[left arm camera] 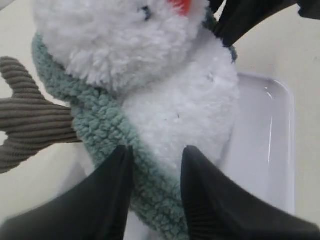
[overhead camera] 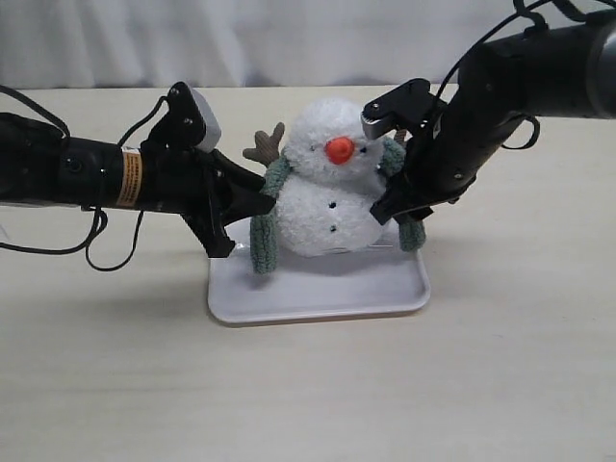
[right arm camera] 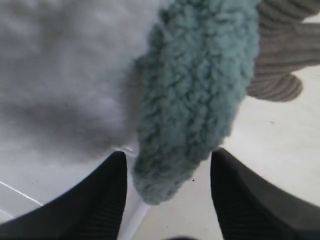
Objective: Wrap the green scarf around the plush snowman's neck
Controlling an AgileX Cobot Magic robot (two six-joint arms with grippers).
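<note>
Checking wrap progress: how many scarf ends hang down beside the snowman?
2. One scarf end hangs left of the plush snowman in the exterior view, by the left gripper; the other scarf end hangs right, partly behind the right gripper.

Even, diffuse lighting noted; soft shadows cast on table [overhead camera: 308,385] beside tray [overhead camera: 318,294]. Glare streak observed on tray rim in left wrist view. In right wrist view, plush snowman [right arm camera: 60,75] rendered grey, blurred.
</note>
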